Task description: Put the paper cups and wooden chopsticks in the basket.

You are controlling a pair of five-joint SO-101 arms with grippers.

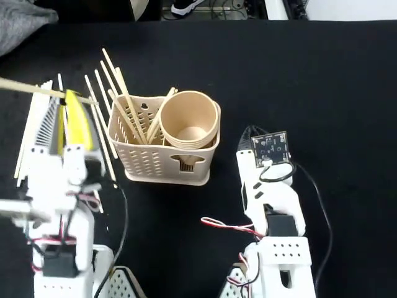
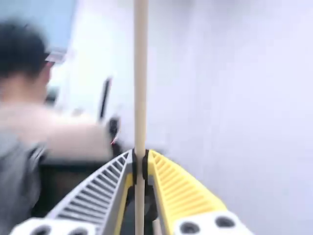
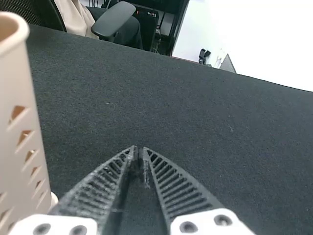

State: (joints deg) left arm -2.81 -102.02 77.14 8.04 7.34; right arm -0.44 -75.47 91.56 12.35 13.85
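I am clenching my right gripper [image 3: 138,155] on nothing and holding it still above the middle of the table, just beside the basket [image 1: 155,162], probably to stay clear. My left gripper [image 2: 140,159] is grasping one wooden chopstick [image 2: 140,73] crosswise, so it balances, I judge, up over the table's left side. Loose chopsticks [image 1: 25,139] are lying below it. Mid-table, the basket is already holding the stacked paper cups [image 1: 189,121] and several leaning sticks [image 1: 127,105].

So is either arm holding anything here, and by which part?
The left gripper pinches one chopstick between its fingertips, partway along its length. The right gripper is shut on nothing.
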